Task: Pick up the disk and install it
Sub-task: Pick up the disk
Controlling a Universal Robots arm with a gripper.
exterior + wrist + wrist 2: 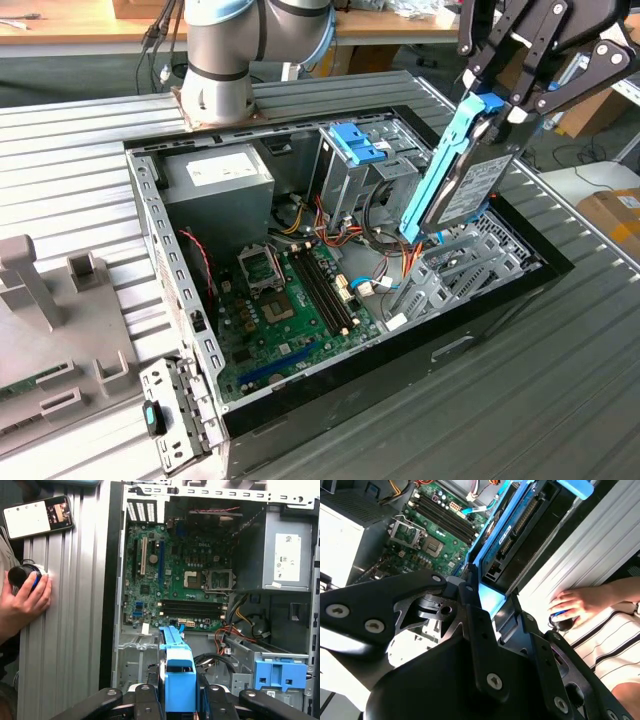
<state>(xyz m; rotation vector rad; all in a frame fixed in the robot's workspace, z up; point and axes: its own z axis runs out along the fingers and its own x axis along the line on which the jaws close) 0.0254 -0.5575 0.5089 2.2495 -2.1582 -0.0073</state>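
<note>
Several obstacles crowd the open case [150, 230]: a blue-latched metal cage [352, 150] at nine o'clock of the disk [468, 185], red and orange cables [335, 235] at eight, the green motherboard [290, 300] at seven. Black jaws clench the disk, which is grey metal with a white label and blue rails. It hangs tilted above the perforated bay [465, 265] – all on a ribbed bench [80, 160]

Disk [468, 188]: grey metal, blue plastic; table [70, 150]: ribbed matt metal.

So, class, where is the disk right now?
The disk hangs tilted in the gripper on the exterior view's right, lower end over the metal bay of the computer case.
</note>
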